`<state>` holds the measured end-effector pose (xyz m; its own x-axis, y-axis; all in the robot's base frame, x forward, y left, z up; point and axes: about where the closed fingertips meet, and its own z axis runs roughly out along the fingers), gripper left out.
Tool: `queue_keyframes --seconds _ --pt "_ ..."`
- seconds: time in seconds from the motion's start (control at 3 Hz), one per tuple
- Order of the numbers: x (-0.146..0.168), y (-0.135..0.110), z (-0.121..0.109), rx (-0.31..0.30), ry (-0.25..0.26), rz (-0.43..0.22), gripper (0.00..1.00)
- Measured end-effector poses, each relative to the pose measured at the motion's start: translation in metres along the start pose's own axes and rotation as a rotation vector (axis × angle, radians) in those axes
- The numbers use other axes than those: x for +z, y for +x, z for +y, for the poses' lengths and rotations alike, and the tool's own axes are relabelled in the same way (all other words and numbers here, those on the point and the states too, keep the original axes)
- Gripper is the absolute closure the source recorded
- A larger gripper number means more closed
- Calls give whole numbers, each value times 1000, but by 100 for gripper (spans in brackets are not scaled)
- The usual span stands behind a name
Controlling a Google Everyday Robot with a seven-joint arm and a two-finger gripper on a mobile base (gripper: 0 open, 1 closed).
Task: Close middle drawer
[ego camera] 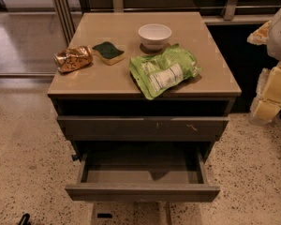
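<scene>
The crumpled lime-green plastic snack bag [164, 71] carries a white label with dark print, too small to read. The dented gold drink can [73, 58] shows dark markings that are just as illegible. No brand can be made out on either.

The pale cream claw [271, 97] hangs at the right edge of the view, partly cut off. It is fully open, and nothing can be seen in its hold.

The middle drawer [143, 192], grey-brown with a plain flat front, is pulled well out, lower than the claw and off to its left, well apart from it. Also left of the claw, the tan bench [93, 81] bears the bag, the can, a round white bowl [154, 34] and a dark green sponge [107, 51].
</scene>
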<state>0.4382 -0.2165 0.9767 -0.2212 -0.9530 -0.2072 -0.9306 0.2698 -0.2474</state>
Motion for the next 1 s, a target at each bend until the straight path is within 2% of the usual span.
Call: queue_keyframes --seconds 0.33,0.67,1.0 --pt "0 0 0 0 0 0 0" --pt "7 11 18 33 5 -50 0" --pt "31 31 53 136 5 -158 0"
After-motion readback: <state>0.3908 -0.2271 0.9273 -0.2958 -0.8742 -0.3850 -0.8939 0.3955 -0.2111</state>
